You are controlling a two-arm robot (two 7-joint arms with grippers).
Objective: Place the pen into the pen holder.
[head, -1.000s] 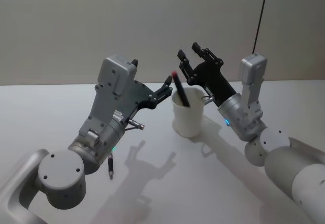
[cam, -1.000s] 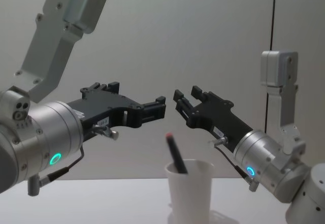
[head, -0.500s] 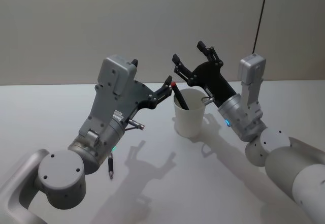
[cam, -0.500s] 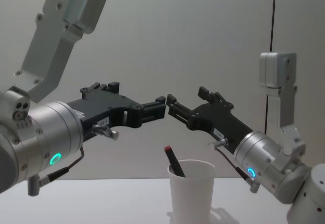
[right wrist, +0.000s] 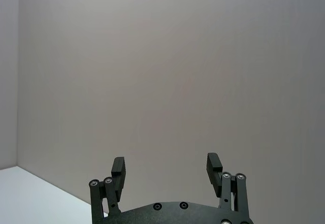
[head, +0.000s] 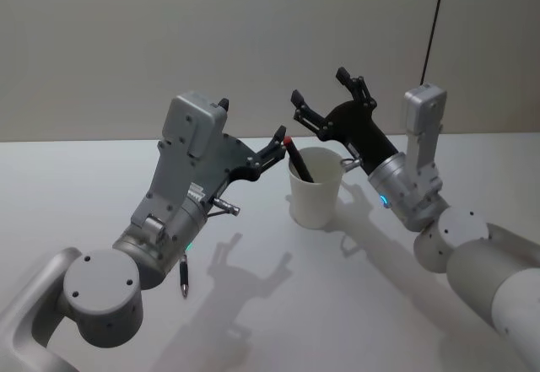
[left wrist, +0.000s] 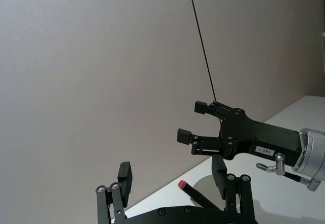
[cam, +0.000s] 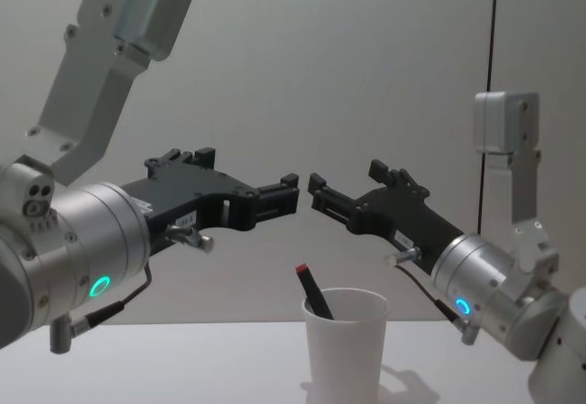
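Metal of the left arm [head: 181,195] rises from the near left corner of the table [head: 67,178], and beside its elbow a second pen [head: 184,275] lies flat on the white surface, its upper end hidden by the arm. The left gripper [head: 277,146] reaches rightward above the table; the left wrist view shows its fingers [left wrist: 124,176] spread apart with nothing between them. Just right of it, toward the far edge and about midway along it, stands the pen holder [head: 315,195], upright. The pen [head: 297,159] is inside, leaning on the rim's left side, its red end poking above the rim. From the chest, that red end sits lower than both grippers, whose tips face each other across a small gap above the cup. The right gripper [head: 321,87] hangs over the holder's far right side, fingers [right wrist: 118,165] wide and empty, clear of pen and cup. The right arm [head: 413,186] runs down to the near right corner. Behind, a thin black cable [head: 434,30] hangs down the wall [head: 126,43].
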